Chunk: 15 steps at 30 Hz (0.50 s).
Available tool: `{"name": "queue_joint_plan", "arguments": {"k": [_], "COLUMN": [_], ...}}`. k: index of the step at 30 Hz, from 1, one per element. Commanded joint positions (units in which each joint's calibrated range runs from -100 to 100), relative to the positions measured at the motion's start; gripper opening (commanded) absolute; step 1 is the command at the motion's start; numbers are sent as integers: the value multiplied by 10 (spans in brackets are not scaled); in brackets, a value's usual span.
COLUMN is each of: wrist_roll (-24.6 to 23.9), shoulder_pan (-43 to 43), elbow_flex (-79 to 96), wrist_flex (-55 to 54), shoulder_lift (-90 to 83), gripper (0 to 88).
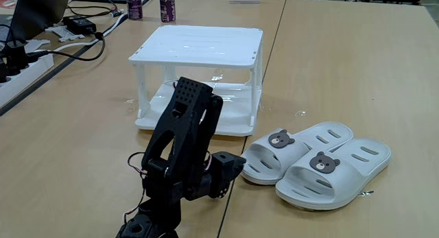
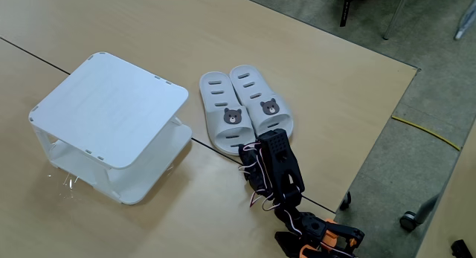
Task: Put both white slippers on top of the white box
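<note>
Both slippers, bear-badged, (image 1: 317, 164) (image 2: 245, 108) side by side and touching on tabletop (image 1: 357, 73), just beside white 2-tier stand (image 1: 199, 49) (image 2: 111, 109); stand top bare. Black arm (image 1: 182, 149) folded low, pincer (image 1: 230, 166) near closer slipper's toe end, likely staged for first grasp. Pincer state: cannot tell.

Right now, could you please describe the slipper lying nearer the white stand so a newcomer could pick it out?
On the wooden table, find the white box, a two-tier stand. Beside it lie two white slippers touching side by side. The one meant is on the stand's side; in the high fixed view, its neighbour lies further right.
</note>
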Motion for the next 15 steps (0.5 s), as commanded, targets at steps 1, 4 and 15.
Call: {"name": "queue_joint_plan", "arguments": {"k": [1, 4, 15], "wrist_roll": [4, 4, 4], "shoulder_pan": [9, 10, 11], "elbow_flex": [-30, -61, -134], "wrist_flex": [-6, -7, -4], "shoulder_lift": [-3, -5, -4], "gripper": [14, 15, 164]}}
